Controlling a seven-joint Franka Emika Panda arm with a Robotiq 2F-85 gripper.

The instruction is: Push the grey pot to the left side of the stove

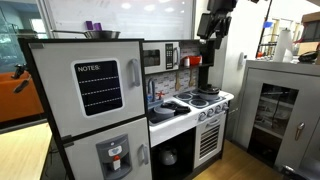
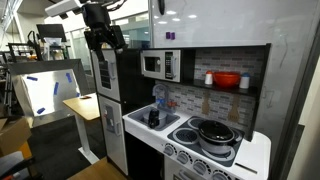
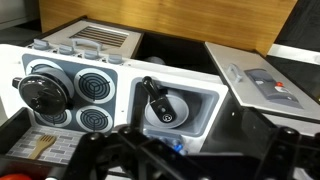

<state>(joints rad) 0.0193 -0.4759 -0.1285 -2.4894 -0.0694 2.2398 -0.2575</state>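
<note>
The grey pot [image 2: 215,133], with a dark lid, sits on a burner of the white stove [image 2: 250,150]. In the wrist view the pot [image 3: 42,92] is on a burner at the far left of the stove [image 3: 105,68], with three bare grey-and-white ringed burners around it. My gripper [image 2: 105,40] hangs high in the air, well above the kitchen and off to the fridge side, far from the pot. It also shows in an exterior view [image 1: 213,30]. In the wrist view the gripper [image 3: 185,160] is a dark blur at the bottom, its fingers wide apart and empty.
A sink [image 3: 200,100] with a grey faucet [image 3: 155,95] lies beside the stove. A grey fridge [image 1: 95,100] carries a frying pan [image 1: 100,34] on top. A microwave [image 2: 158,65] and a shelf with a red bowl [image 2: 226,80] hang above the counter.
</note>
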